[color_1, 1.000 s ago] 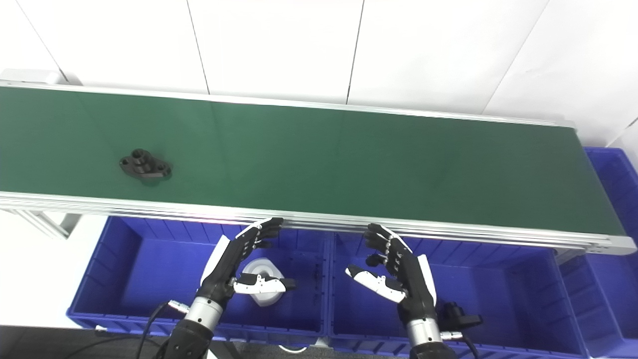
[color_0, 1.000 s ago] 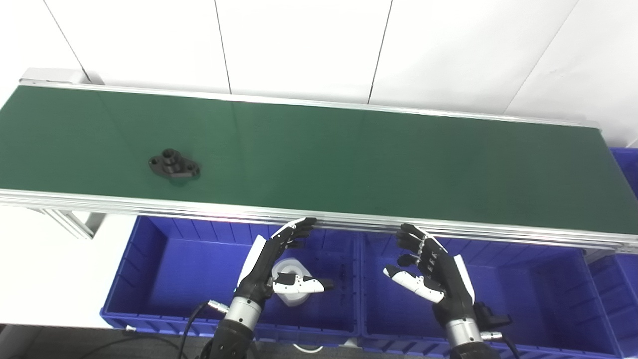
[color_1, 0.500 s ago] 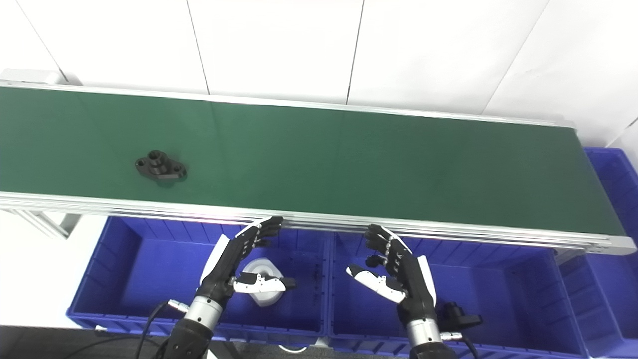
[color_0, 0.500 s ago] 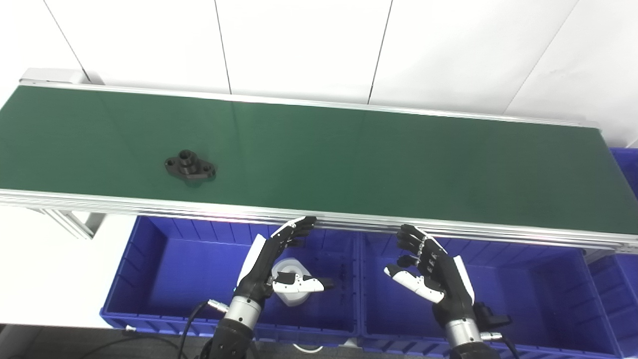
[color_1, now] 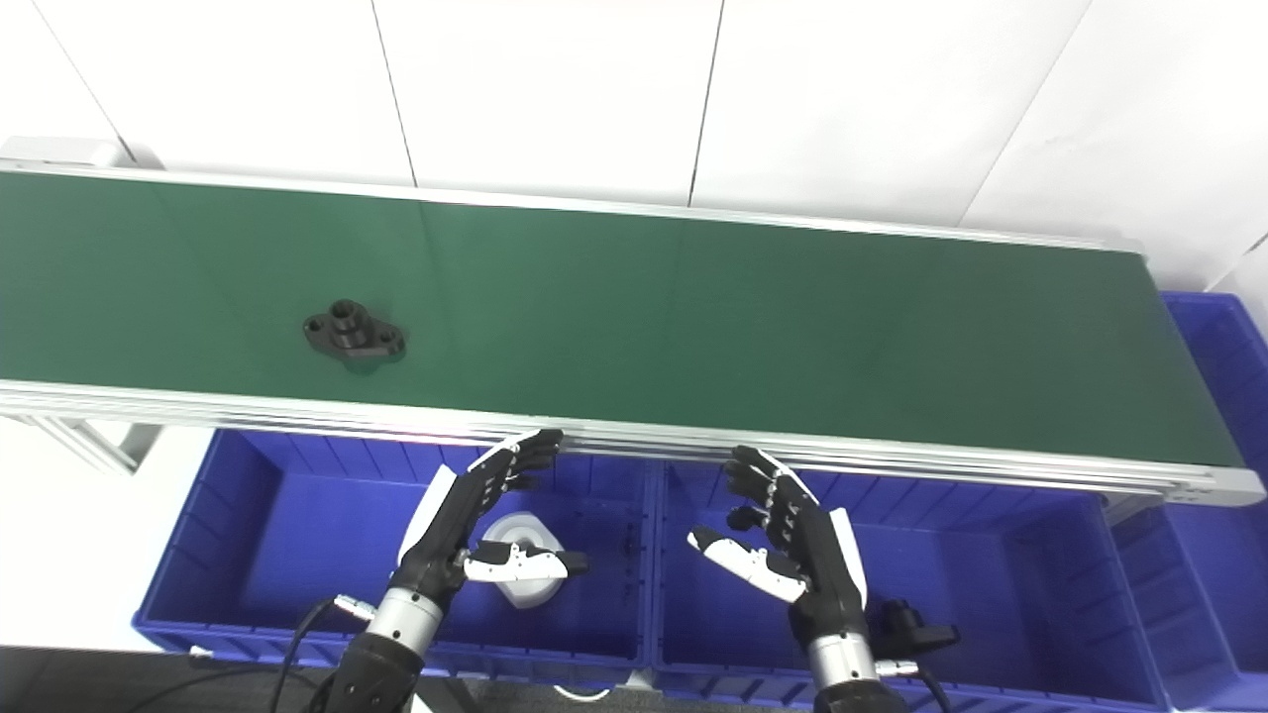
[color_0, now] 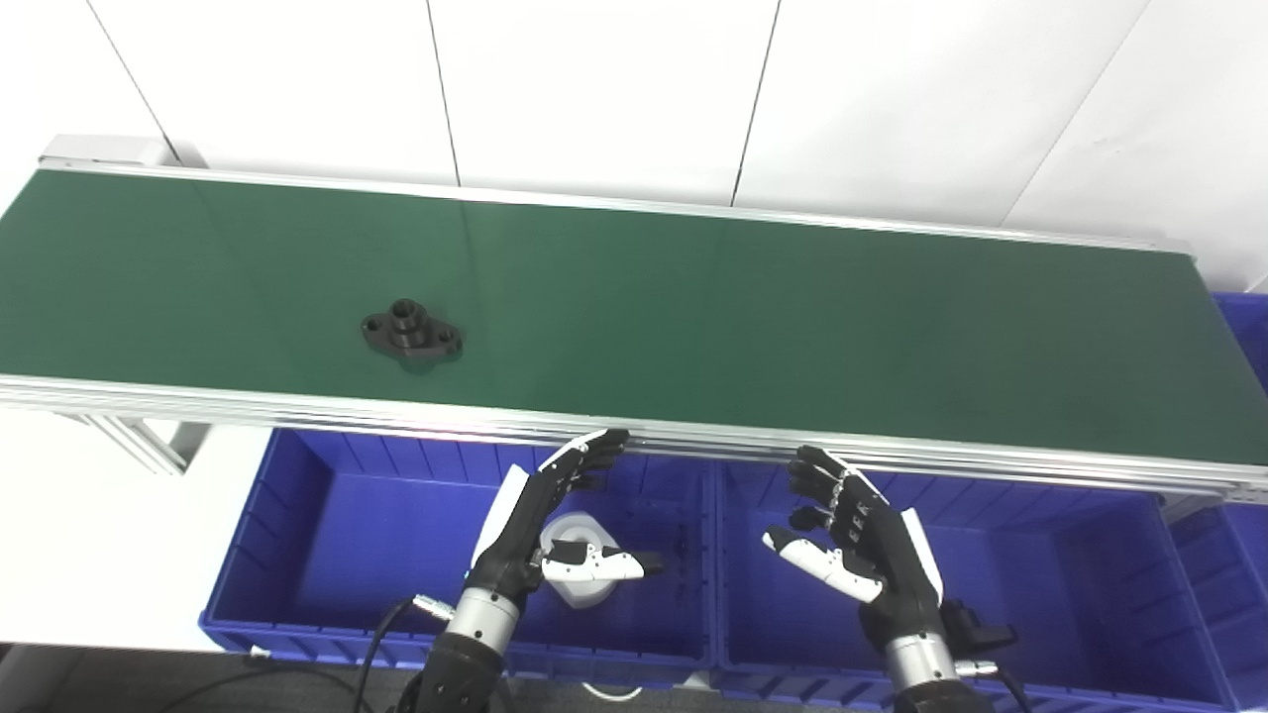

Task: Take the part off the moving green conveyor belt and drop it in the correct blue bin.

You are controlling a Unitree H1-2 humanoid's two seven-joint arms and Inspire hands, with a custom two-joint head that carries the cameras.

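A black flanged part [color_0: 412, 332] with a short round boss lies on the green conveyor belt [color_0: 693, 307], left of centre near the front edge; it also shows in the right eye view [color_1: 354, 335]. My left hand [color_0: 550, 515] is open and empty above the left blue bin [color_0: 327, 525], below the belt's front rail. My right hand [color_0: 854, 530] is open and empty above the middle blue bin [color_0: 1070, 584]. Both hands are apart from the part.
A white part [color_0: 578, 569] lies in the left bin under my left hand. A small black part [color_0: 976, 634] lies in the middle bin by my right wrist. A third blue bin [color_0: 1243, 337] stands at the far right. An aluminium rail [color_0: 297, 401] edges the belt.
The black part has ridden the belt to the right, closer to my hands. Both hands have stayed in place, open.
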